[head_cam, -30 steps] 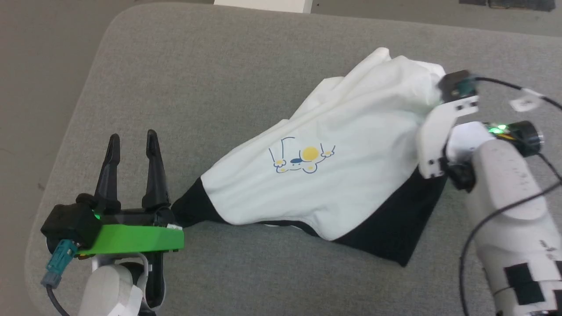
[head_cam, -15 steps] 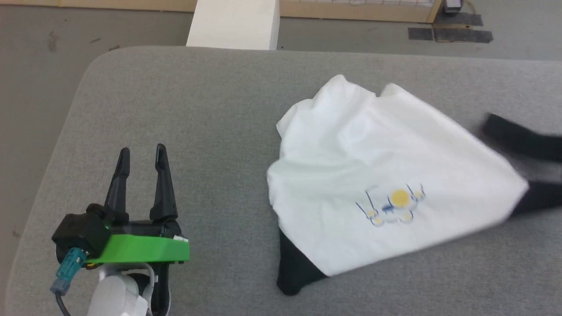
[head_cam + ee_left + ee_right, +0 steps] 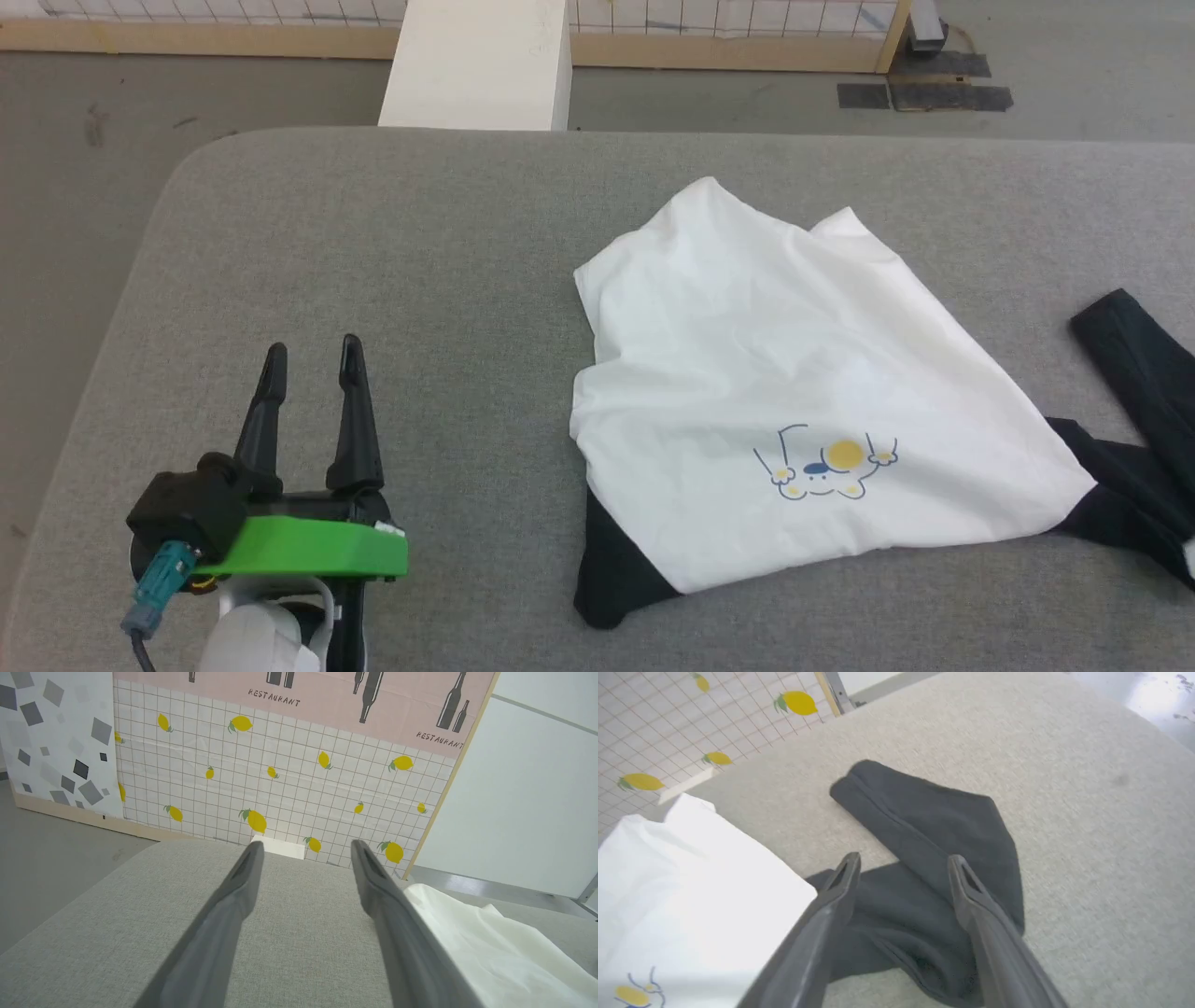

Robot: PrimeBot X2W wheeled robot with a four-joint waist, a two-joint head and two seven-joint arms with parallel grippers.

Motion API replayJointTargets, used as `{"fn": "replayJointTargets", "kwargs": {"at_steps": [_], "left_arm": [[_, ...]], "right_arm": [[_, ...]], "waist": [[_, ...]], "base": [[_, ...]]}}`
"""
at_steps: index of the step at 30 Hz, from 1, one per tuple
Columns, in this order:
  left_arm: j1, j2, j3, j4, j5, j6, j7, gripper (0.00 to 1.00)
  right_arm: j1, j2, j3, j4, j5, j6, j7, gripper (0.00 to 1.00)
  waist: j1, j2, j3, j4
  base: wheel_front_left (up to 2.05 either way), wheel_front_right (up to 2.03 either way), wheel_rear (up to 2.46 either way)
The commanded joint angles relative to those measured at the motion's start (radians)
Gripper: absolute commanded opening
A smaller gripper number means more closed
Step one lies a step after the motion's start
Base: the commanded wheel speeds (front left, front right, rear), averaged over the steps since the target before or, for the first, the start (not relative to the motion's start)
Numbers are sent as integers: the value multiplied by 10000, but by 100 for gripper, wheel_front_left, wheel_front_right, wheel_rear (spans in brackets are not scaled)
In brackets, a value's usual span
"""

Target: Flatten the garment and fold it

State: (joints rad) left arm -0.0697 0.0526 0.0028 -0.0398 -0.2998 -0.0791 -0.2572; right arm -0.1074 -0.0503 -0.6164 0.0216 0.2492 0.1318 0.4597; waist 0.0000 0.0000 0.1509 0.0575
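Beyond the garment [image 3: 490, 942], a pink poster [image 3: 317, 700] reads "RESTAURANT".

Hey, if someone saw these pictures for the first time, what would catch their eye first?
Most likely the garment, a white T-shirt with a small cartoon print, lying rumpled right of centre on the grey table, its black sleeve trailing toward the right edge. Next, the left end effector on its bright green mount at lower left, fingers open and apart from the cloth.

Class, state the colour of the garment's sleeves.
The sleeves are black, clearest in the right wrist view.
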Motion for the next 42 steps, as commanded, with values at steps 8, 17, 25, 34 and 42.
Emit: {"fn": "replayJointTargets", "kwargs": {"at_steps": [8,17,25,34,42], "left_arm": [[38,-23,-292,-62,-197,55,-45,100],[-522,-24,-590,-238,-225,-20,-45,100],[-892,-24,-847,-209,-384,9,-45,100],[-1024,-24,-975,-184,-455,68,-45,100],[-1247,-24,-1140,-156,-379,-29,-45,100]], "right_arm": [[-1548,0,3104,-19,-463,-11,537,100],[-5026,-408,4843,2962,-2973,-11,2424,100],[-6001,-1179,6040,5291,-3823,-11,3671,100],[-6412,-1594,5958,5417,-2920,-11,3915,0],[-8045,-2042,3825,4621,-4112,-11,2818,0]], "waist": [[0,0,104,56],[0,0,1280,784],[0,0,1983,1291],[0,0,2255,1279],[0,0,2500,1300]], "base": [[0,0,0],[0,0,0],[0,0,0],[0,0,0],[0,0,0]]}}
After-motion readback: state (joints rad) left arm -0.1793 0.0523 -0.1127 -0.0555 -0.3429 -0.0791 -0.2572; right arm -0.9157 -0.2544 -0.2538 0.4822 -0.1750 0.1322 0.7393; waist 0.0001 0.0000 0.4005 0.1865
